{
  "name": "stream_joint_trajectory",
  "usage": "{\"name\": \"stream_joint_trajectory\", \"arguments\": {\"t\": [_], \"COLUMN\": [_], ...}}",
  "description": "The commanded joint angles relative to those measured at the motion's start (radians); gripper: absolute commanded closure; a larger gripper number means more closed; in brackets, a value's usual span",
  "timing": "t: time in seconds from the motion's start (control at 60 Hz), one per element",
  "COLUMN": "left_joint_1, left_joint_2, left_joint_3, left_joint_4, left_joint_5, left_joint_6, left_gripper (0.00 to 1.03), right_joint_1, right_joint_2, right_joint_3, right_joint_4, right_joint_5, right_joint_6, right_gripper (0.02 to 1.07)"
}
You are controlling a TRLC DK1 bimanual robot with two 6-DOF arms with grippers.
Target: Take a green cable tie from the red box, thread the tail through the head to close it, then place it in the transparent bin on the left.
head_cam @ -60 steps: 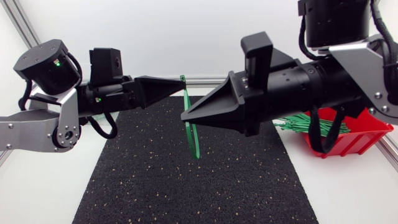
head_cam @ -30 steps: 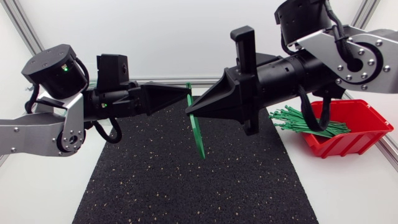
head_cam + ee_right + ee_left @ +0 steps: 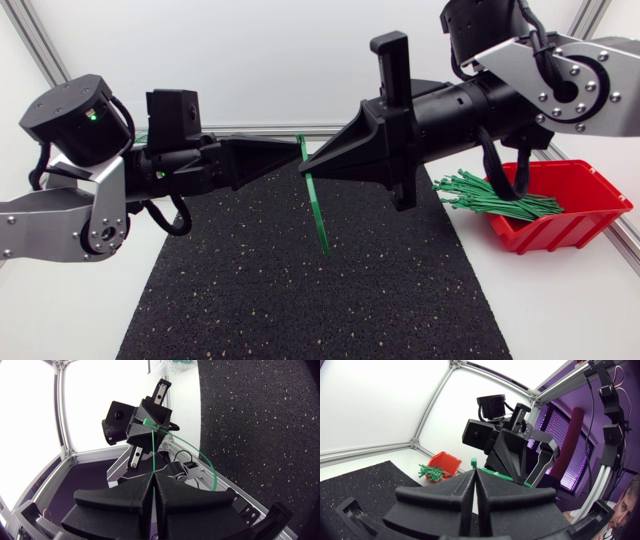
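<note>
From above, my left gripper (image 3: 293, 152) and right gripper (image 3: 308, 166) meet tip to tip above the far edge of the black mat (image 3: 300, 300). Both are pinched shut on the green cable tie (image 3: 317, 205), its loop hanging free below, which I judge steadies head and tail for threading; the red box (image 3: 580, 225) sits well apart at the right edge of the table (image 3: 560, 310). In my left wrist view my 2 fingers press together just under the tie's head (image 3: 474, 463), offering it to the other gripper. In my right wrist view my fingers clamp the thin tail, which runs straight to that head while the slack arcs out to 1 side
</note>
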Motion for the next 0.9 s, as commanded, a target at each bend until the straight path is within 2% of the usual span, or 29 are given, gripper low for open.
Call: {"name": "stream_joint_trajectory", "arguments": {"t": [0.0,0.883], "left_joint_1": [-0.013,-0.026], "left_joint_2": [-0.027,0.008], "left_joint_3": [-0.024,-0.024], "left_joint_4": [0.021,0.021], "left_joint_5": [-0.004,-0.03], "left_joint_6": [0.012,0.028], "left_gripper": [1.0,1.0], "right_joint_1": [-0.009,0.008], "right_joint_2": [0.013,-0.025], "right_joint_3": [0.03,0.032], "right_joint_4": [-0.01,-0.01], "right_joint_5": [-0.009,-0.009], "right_joint_6": [0.024,0.026], "right_gripper": [1.02,1.02]}}
